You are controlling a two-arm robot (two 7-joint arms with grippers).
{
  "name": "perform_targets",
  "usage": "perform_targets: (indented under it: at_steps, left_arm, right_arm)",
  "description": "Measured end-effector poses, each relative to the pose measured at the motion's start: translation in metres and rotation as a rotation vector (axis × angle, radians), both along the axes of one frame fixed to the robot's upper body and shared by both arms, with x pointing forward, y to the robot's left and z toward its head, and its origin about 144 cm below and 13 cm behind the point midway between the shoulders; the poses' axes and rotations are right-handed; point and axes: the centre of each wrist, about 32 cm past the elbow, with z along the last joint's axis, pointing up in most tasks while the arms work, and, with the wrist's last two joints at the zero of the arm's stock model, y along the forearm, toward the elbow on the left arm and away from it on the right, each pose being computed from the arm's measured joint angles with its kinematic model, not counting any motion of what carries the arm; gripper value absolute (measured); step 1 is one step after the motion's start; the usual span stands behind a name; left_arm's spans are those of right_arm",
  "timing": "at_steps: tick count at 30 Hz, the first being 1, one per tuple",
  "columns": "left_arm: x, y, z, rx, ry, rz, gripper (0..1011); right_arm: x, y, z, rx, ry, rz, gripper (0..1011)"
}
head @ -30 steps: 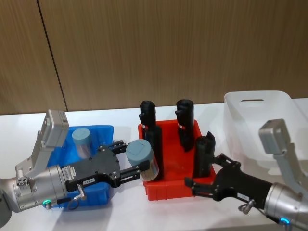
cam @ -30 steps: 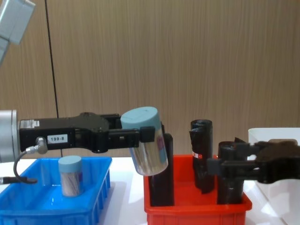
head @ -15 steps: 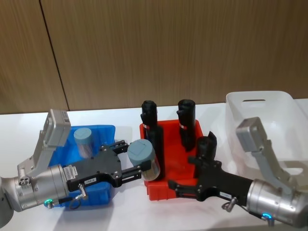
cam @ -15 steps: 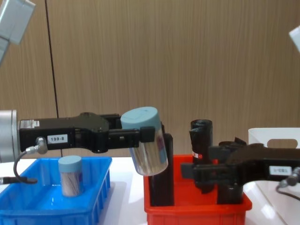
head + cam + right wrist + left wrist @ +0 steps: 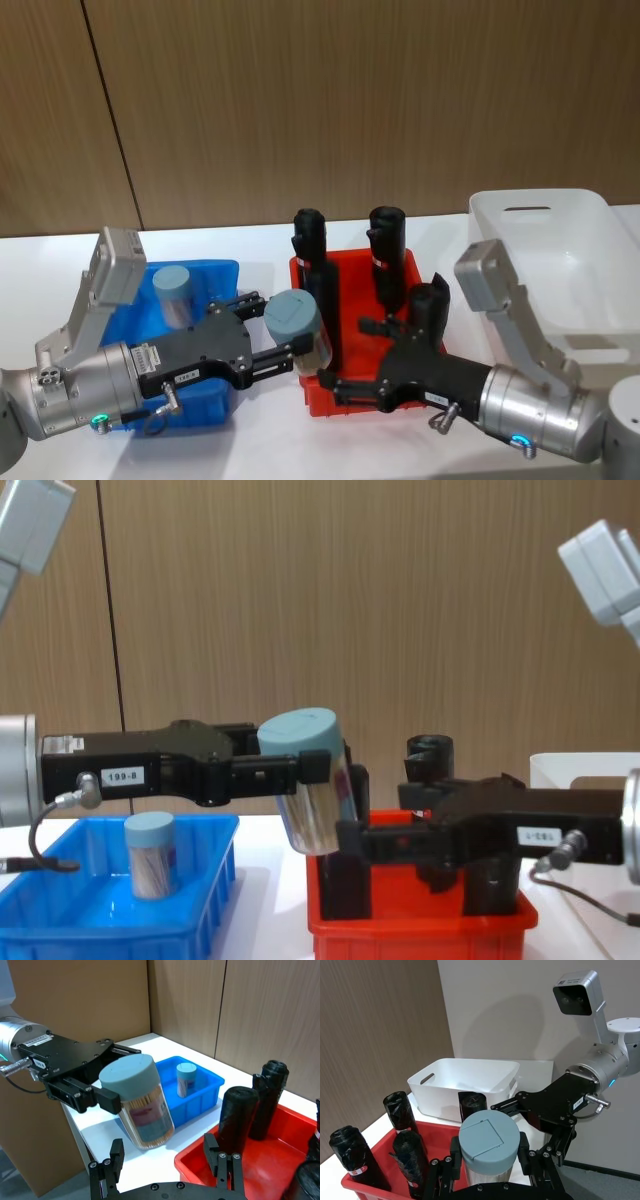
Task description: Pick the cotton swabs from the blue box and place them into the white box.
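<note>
My left gripper (image 5: 285,326) is shut on a cotton swab tub (image 5: 297,330) with a pale blue lid. It holds the tub tilted in the air between the blue box (image 5: 218,274) and the red bin. The same tub (image 5: 137,1102) shows its tan sticks in the right wrist view. A second tub (image 5: 173,293) stands in the blue box. My right gripper (image 5: 345,350) is open above the red bin's front. Its fingers (image 5: 115,1156) are still just short of the held tub. The white box (image 5: 560,250) stands at the far right.
A red bin (image 5: 345,405) sits between the two boxes, holding four upright black rolls (image 5: 310,240). My right arm stretches across its front edge. A wooden wall stands behind the white table (image 5: 250,440).
My right gripper has travelled left along the red bin's front, towards the held tub. The left gripper and its tub have stayed put.
</note>
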Motion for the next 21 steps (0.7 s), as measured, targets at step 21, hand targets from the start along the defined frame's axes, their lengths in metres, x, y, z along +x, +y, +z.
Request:
perform_targets:
  at_steps: [21]
  left_arm:
    - [0.000,0.000,0.000,0.000,0.000,0.000,660]
  right_arm:
    - [0.007,0.024,-0.006,0.011,-0.043,0.011,1001]
